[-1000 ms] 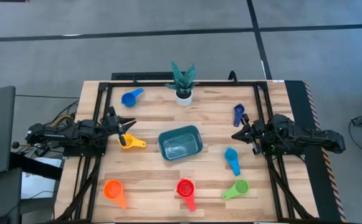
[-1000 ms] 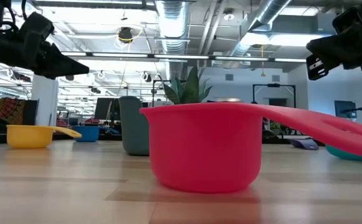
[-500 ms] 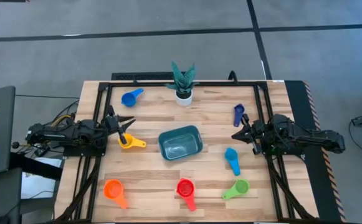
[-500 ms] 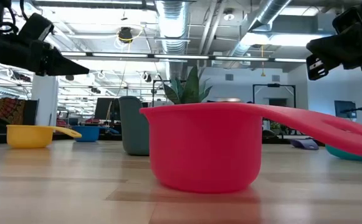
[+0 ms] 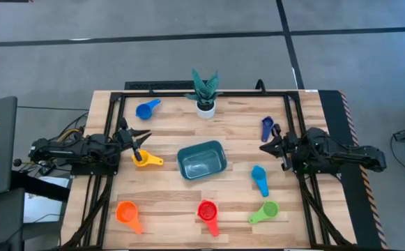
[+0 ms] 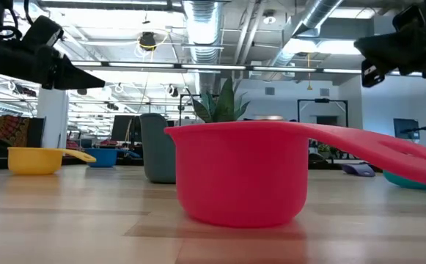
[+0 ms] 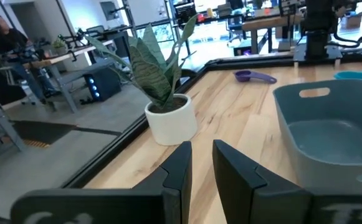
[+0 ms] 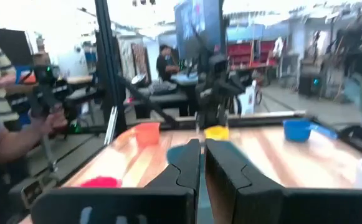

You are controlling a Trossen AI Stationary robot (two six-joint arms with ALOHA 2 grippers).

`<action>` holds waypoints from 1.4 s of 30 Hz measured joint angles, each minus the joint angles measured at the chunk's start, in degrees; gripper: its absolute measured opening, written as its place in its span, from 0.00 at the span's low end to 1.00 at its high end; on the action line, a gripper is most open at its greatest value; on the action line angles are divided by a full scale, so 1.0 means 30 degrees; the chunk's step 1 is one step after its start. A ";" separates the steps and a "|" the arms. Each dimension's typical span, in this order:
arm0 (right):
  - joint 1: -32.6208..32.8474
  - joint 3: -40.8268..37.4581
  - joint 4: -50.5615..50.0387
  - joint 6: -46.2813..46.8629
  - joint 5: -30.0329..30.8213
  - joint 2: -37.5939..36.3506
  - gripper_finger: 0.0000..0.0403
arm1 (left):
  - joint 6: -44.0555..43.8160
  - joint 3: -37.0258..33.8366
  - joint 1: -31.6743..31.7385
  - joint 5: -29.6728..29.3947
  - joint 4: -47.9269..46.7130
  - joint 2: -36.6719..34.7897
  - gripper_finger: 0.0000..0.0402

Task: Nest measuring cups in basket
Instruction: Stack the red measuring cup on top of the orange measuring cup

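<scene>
A wooden slatted table (image 5: pixel 167 202) seen from above carries a small teal rounded-rectangular plastic basket (image 5: pixel 202 160) at its centre, with nothing in it. Six plastic measuring cups lie scattered around it, all apart from the basket. A blue cup (image 5: pixel 145 109) lies near the far left corner, and a yellow cup (image 5: pixel 143 160) near the left edge. An orange cup (image 5: pixel 127 212) lies at the near left corner, a red cup (image 5: pixel 208 212) at the near edge, and a green cup (image 5: pixel 266 210) toward the near right corner. A light blue cup (image 5: pixel 259 176) lies right of the basket. A small dark blue scoop (image 5: pixel 267 127) lies near the right edge. A white pot with a green plant (image 5: pixel 205 93) stands at the far edge.

The left tool (image 5: pixel 138 139) hovers by the yellow cup, fingers slightly parted, holding nothing. The right tool (image 5: pixel 274 148) hovers near the right edge, fingers almost closed, holding nothing.
</scene>
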 joint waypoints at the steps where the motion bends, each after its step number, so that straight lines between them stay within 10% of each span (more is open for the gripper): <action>1: 0.0000 0.0004 0.0272 0.0002 0.0024 0.0007 0.12 | 0.0277 -0.0003 0.0022 -0.0007 0.0347 0.0003 0.14; 6: 0.0007 0.0003 0.1102 -0.0021 0.0328 0.0014 0.12 | 0.0511 -0.0003 0.0109 -0.0033 0.0897 0.0003 0.14; 16: -0.0015 0.0003 0.0490 0.1304 0.7268 0.0015 0.12 | -0.2084 -0.0389 0.0109 0.0335 0.1126 0.0003 0.14; 42: -0.0029 0.0522 0.0553 0.0264 1.1014 0.0015 0.23 | -0.3215 -0.0418 0.2459 0.0721 0.1722 0.1429 0.14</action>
